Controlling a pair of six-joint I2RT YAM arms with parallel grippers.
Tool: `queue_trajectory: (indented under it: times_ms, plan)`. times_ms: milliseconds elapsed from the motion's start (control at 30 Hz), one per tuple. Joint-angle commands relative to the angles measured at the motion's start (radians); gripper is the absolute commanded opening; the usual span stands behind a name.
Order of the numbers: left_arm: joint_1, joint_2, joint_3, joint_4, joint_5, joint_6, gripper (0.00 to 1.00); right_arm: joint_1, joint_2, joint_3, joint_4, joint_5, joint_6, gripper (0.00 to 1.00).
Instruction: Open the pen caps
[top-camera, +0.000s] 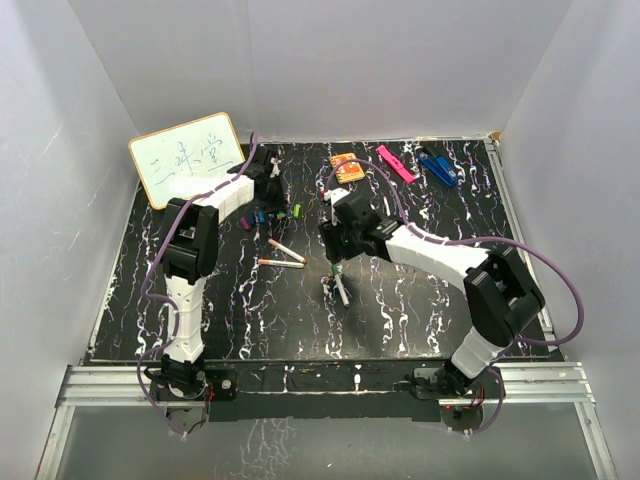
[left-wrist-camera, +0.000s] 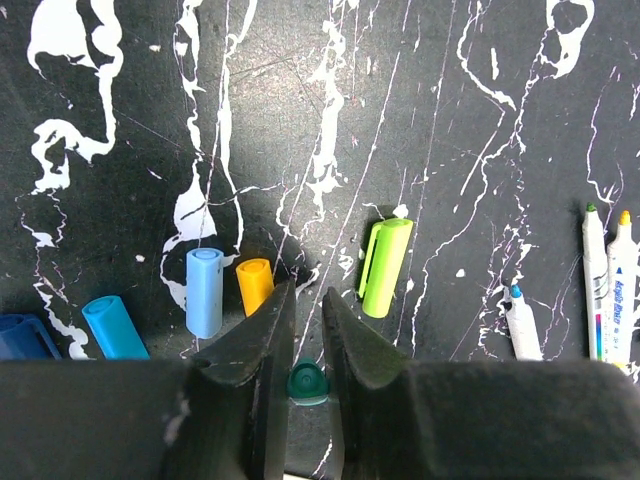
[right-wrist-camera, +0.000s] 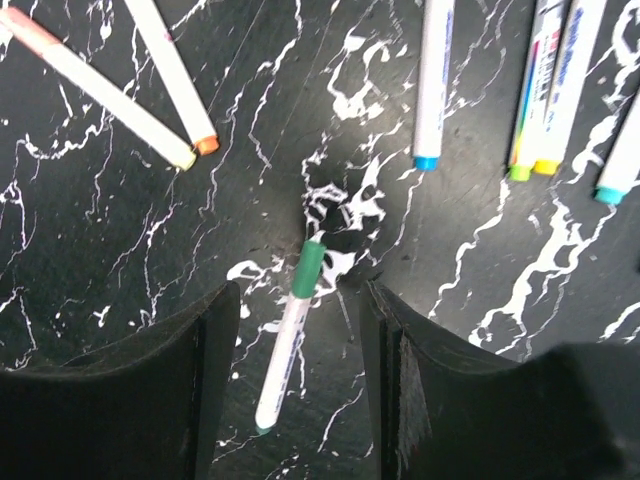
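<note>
The thin pale-barrelled marker pen (right-wrist-camera: 283, 365) lies mid-table on the black marbled table (top-camera: 420, 310), its green plastic cap (right-wrist-camera: 307, 270) pointing away. Light, stiff and slick, it likely wants a pinch on the barrel and the cap pulled straight off (a friction fit, I judge). The right gripper (right-wrist-camera: 298, 288) hangs tipped down over it, fingers partly open and empty. Farther back, the left gripper (left-wrist-camera: 308, 292), its arm stretched out, is nearly closed, apparently pinching a dark-green cap (left-wrist-camera: 307, 382) near a loose light-blue plastic cap (left-wrist-camera: 204, 292).
</note>
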Motion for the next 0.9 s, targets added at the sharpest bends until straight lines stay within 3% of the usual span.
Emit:
queue_trajectory:
  times_ms: [0, 167, 433, 667, 733, 800, 867]
  plan:
    - [-0.004, -0.001, 0.026, -0.012, -0.005, 0.007, 0.17, 0.034, -0.054, -0.038, 0.008, 0.028, 0.071, 0.49]
    - [-0.003, -0.002, 0.023, -0.009, -0.005, 0.003, 0.29, 0.064, -0.056, -0.072, -0.001, 0.045, 0.104, 0.49]
    - [-0.003, -0.019, 0.037, -0.024, -0.006, -0.002, 0.37, 0.096, -0.055, -0.118, -0.014, 0.075, 0.134, 0.49]
    - [0.018, -0.159, 0.018, 0.037, 0.027, -0.042, 0.49, 0.112, -0.039, -0.131, -0.023, 0.085, 0.147, 0.49]
    - [0.025, -0.226, -0.007, 0.083, 0.032, -0.056, 0.61, 0.116, -0.033, -0.133, -0.021, 0.087, 0.149, 0.49]
    - [0.034, -0.299, -0.038, 0.142, 0.039, -0.076, 0.92, 0.120, -0.023, -0.135, -0.020, 0.091, 0.150, 0.49]
    - [0.048, -0.351, -0.073, 0.187, 0.060, -0.102, 0.98, 0.124, -0.013, -0.133, -0.022, 0.096, 0.152, 0.48]
